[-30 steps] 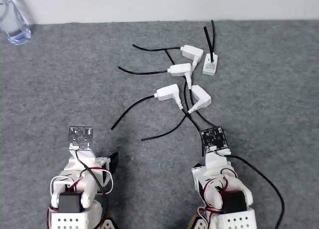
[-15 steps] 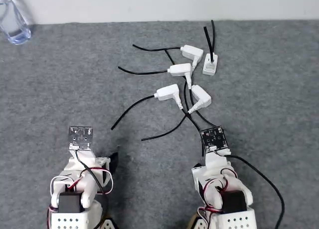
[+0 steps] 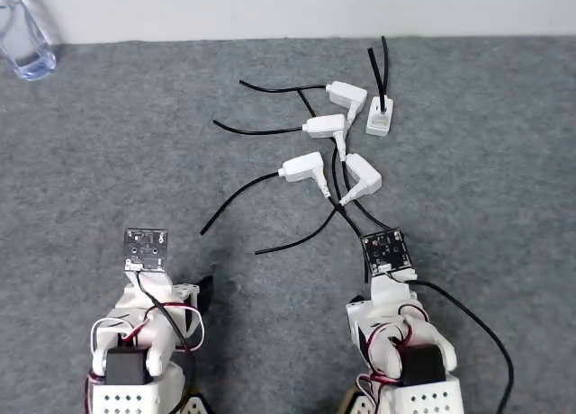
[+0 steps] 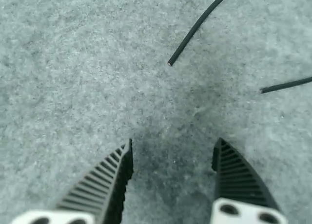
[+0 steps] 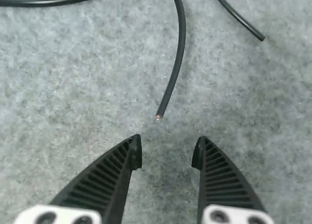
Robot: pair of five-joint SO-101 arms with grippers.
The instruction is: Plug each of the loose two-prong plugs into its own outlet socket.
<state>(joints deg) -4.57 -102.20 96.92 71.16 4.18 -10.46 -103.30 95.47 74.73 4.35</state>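
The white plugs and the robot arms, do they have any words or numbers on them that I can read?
No text can be read anywhere.
The white plugs look plain, with no print showing.
The small circuit boards carry tiny marks, too small to read.

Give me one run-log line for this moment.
left end effector: open, empty | right end effector: open, empty, near black cable end | white connectors: on carpet, ungrasped
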